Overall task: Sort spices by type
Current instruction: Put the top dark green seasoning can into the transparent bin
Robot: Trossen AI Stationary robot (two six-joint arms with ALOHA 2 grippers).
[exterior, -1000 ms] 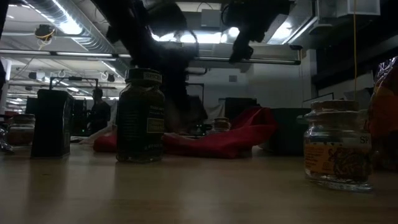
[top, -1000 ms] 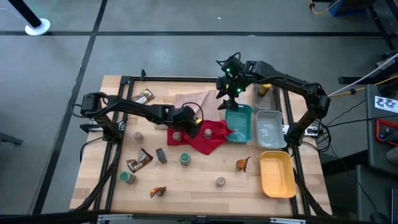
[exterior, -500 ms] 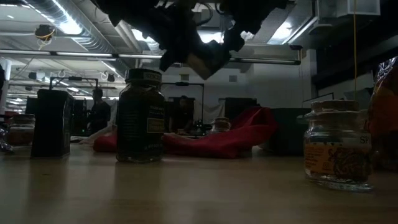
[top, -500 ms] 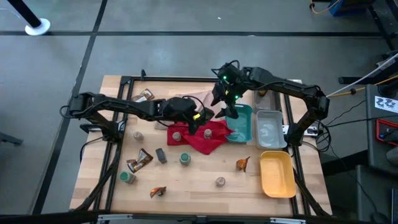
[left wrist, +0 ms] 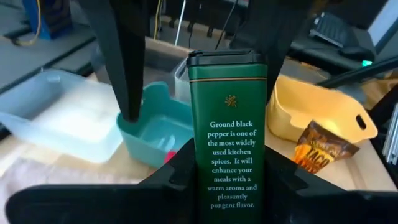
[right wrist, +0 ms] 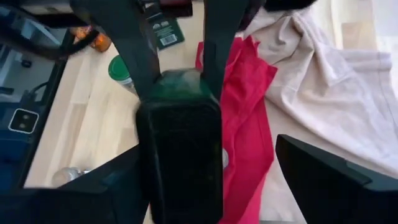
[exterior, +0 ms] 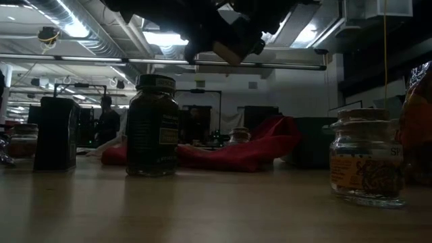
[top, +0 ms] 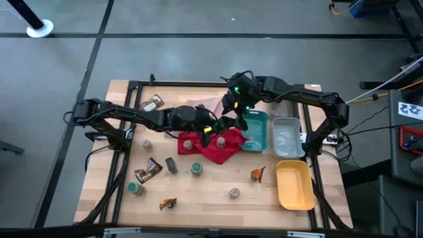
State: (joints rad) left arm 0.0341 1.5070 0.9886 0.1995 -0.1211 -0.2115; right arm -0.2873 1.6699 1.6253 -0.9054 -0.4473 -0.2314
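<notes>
Up above the red cloth [top: 215, 149], my left pincer [top: 211, 127] is shut tight on the green pepper tin [left wrist: 227, 130] and holds it up in the air. A second ago this pincer was low down by the cloth. Now it has come up with the tin and moved over toward the teal tray [top: 256, 136]. My right pincer [top: 232, 114] has moved too. It was back behind the tray, and now it is right next to the tin with its fingers wide open and nothing in them. I think this means I am about to pass the tin from one pincer to the other, so the right one can put it where it goes. Most of the other spices still wait on the table, like the green-lid jar [top: 196, 169] and the orange sachet [top: 257, 174]
</notes>
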